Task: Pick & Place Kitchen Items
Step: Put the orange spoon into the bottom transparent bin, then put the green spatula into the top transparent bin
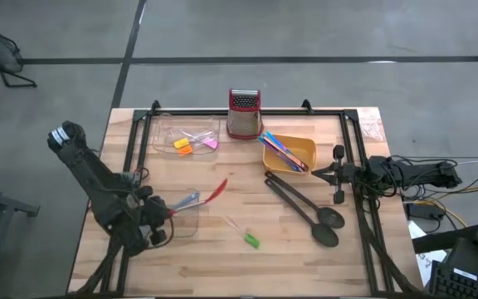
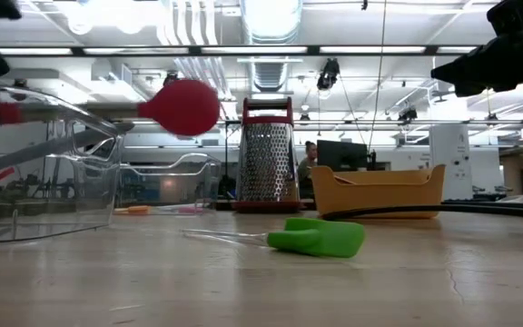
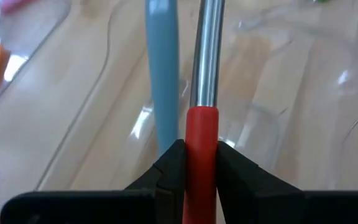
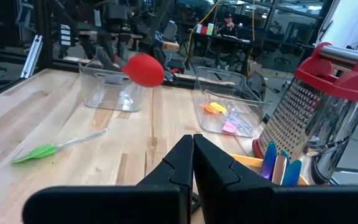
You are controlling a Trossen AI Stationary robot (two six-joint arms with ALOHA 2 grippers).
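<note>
The left claw (image 3: 194, 171) is clamped on the red grip of a steel-shafted, red-headed spoon (image 1: 215, 192), holding it raised above a clear plastic tray (image 1: 185, 223) at the wooden surface (image 1: 222, 257)'s left front, with a grey-blue spatula (image 3: 163, 68) lying just beside its shaft. The right claw (image 4: 192, 163), fingers pressed together and empty, waits at the right edge, near two long black spoons (image 1: 305, 209).
</note>
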